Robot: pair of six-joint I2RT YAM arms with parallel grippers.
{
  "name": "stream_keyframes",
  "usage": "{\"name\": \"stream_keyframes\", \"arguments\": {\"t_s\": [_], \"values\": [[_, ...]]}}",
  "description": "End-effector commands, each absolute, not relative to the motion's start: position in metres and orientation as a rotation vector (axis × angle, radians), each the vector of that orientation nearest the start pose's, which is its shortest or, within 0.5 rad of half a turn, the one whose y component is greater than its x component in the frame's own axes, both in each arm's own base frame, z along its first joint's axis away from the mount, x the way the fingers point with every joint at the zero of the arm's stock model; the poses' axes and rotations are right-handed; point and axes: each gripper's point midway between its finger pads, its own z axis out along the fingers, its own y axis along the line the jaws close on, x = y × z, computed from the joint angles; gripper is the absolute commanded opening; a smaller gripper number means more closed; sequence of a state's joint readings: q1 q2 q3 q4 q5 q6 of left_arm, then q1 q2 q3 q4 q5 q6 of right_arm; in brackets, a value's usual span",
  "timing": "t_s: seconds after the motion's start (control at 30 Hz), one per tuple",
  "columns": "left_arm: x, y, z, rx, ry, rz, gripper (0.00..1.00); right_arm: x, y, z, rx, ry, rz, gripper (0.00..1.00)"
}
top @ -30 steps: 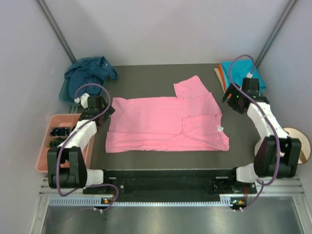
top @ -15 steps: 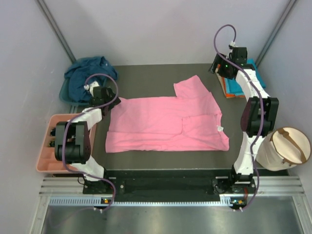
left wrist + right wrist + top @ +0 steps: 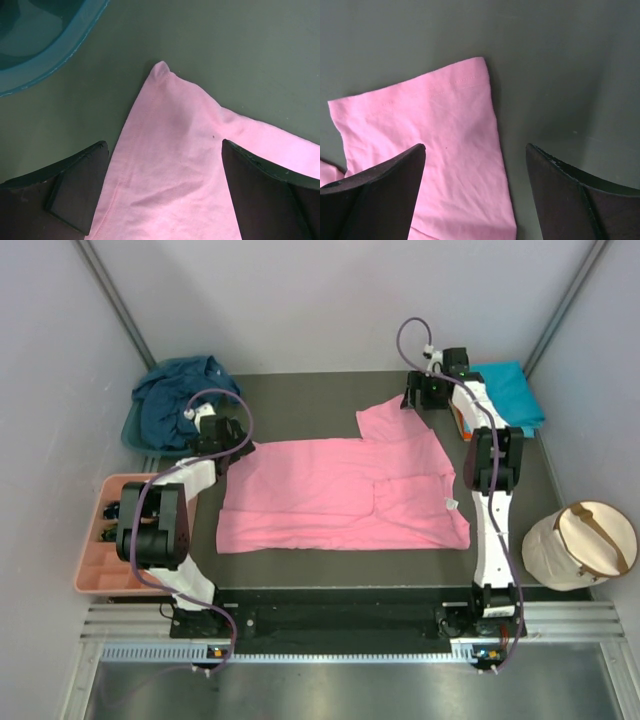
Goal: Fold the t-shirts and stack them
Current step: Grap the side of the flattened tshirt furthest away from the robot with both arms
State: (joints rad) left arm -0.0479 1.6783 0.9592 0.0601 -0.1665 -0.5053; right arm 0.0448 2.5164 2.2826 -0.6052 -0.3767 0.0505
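pink t-shirt [image 3: 345, 495]: lies flat in the middle of the desk [image 3: 300, 395] | left gripper [image 3: 163, 144]: wide open over the shirt's far left corner | right gripper [image 3: 476, 146]: wide open over the far sleeve | risk: a pinch may catch only a thin bit of edge, so the cloth could slip out and the fold go crooked

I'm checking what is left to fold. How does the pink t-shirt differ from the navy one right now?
The pink t-shirt lies flat and partly folded, while the navy t-shirt is a crumpled heap. The pink t-shirt sits mid-table and the navy t-shirt is bunched in the teal basin at the far left. The pink t-shirt is bright and the navy t-shirt is dark. Neither looks fully folded.
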Motion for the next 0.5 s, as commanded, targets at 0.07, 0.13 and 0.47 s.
{"name": "stream_keyframes", "arguments": {"t_s": [0.07, 0.13, 0.47], "values": [[0.452, -0.012, 0.089, -0.578, 2.095, -0.113, 0.99, 0.628, 0.111, 0.085, -0.263, 2.301, 0.523, 0.79], [0.451, -0.013, 0.089, -0.578, 2.093, -0.115, 0.99, 0.631, 0.113, 0.084, -0.26, 2.292, 0.536, 0.78], [0.448, -0.01, 0.089, -0.593, 2.097, -0.095, 0.99, 0.642, 0.121, 0.08, -0.224, 2.264, 0.593, 0.76]]}}
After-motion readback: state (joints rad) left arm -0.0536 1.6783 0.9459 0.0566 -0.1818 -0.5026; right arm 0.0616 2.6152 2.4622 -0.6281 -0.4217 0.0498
